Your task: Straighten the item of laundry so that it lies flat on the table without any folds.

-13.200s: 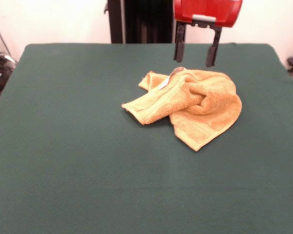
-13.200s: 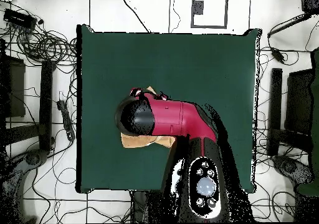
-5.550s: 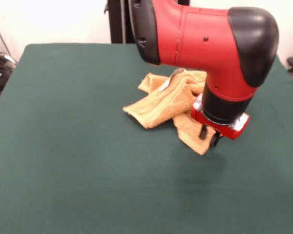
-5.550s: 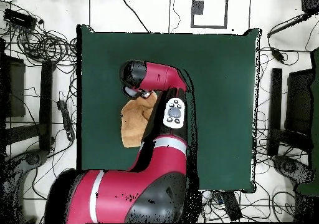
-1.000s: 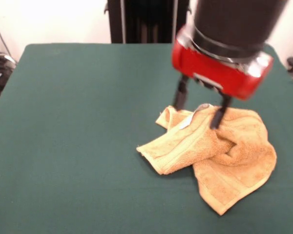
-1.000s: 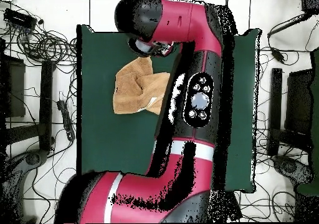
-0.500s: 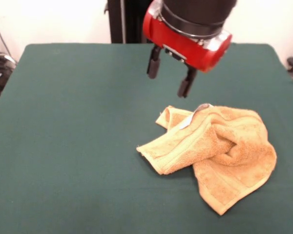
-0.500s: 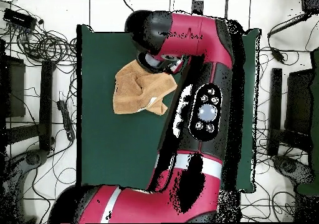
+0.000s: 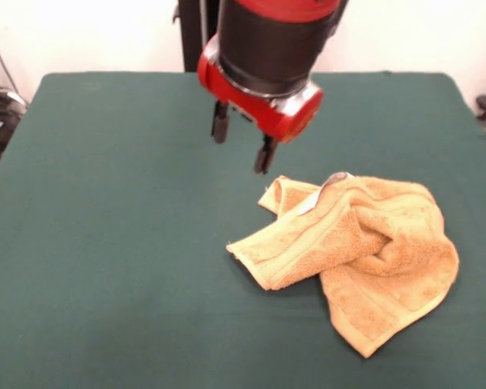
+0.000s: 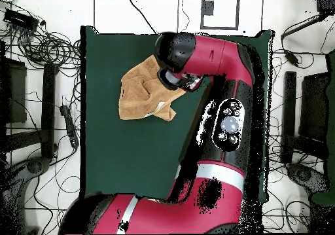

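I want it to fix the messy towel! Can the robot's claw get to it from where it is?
Probably yes. The gripper hangs open just beside the crumpled towel, and nothing on the table stands between them.

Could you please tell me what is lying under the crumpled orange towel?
The towel rests directly on the green table, its own folded layers piled on each other. The open gripper hangs above the cloth beside it. Anything beneath the folds is covered.
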You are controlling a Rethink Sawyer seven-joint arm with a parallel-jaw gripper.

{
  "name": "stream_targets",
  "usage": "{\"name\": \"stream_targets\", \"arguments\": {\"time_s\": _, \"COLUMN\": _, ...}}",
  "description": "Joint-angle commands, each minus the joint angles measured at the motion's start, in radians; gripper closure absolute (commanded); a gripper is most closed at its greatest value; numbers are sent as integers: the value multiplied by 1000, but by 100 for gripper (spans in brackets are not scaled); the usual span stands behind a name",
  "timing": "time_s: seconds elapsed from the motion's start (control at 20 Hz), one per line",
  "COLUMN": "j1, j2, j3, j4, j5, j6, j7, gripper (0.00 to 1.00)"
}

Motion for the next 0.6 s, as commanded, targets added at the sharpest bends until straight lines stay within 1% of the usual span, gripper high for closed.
{"name": "stream_targets", "arguments": {"time_s": 0.05, "j1": -13, "j2": 40, "j3": 109, "j4": 207, "j5": -30, "j6": -159, "j7": -9, "gripper": 0}}
{"name": "stream_targets", "arguments": {"time_s": 0.15, "j1": -21, "j2": 41, "j3": 110, "j4": 212, "j5": -28, "j6": -168, "j7": -11, "gripper": 0}}
{"name": "stream_targets", "arguments": {"time_s": 0.25, "j1": -27, "j2": 39, "j3": 119, "j4": 237, "j5": 1, "j6": -174, "j7": 25, "gripper": 0}}
{"name": "stream_targets", "arguments": {"time_s": 0.4, "j1": -18, "j2": 25, "j3": 121, "j4": 285, "j5": 55, "j6": -192, "j7": 132, "gripper": 0}}
{"name": "stream_targets", "arguments": {"time_s": 0.5, "j1": 7, "j2": 13, "j3": 98, "j4": 305, "j5": 102, "j6": -163, "j7": 250, "gripper": 0}}
{"name": "stream_targets", "arguments": {"time_s": 0.6, "j1": 29, "j2": 1, "j3": 70, "j4": 316, "j5": 135, "j6": -133, "j7": 333, "gripper": 0}}
